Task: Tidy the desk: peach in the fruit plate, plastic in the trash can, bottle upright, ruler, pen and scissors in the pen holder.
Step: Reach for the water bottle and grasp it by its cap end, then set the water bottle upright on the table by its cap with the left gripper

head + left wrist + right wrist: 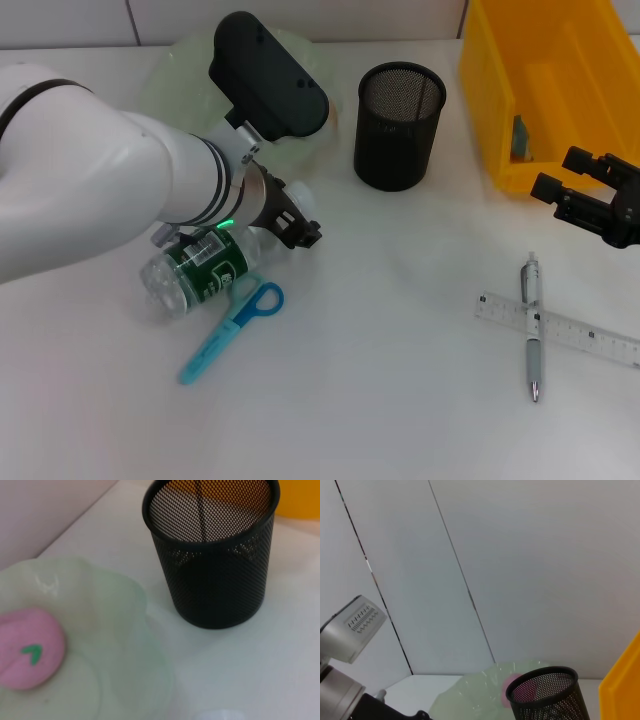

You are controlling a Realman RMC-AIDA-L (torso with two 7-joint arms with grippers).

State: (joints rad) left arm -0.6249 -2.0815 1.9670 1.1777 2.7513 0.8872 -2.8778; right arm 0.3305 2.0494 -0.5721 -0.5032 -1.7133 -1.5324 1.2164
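left gripper point(297, 222) at centre-left sits over the lying bottle point(200, 268), fingers seemingly around its neck; right gripper point(580, 195), far right, hangs open and empty.

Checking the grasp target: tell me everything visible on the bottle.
The bottle is clear plastic with a green label bearing white print. It lies on its side on the white desk, not upright, with its ridged base towards the robot's left. The left pincer is at its neck end, the white cap showing past it in the head view; I cannot tell whether it grips the bottle. The blue scissors lie right beside it, handle ring against or just short of its wall. Contents are not discernible.
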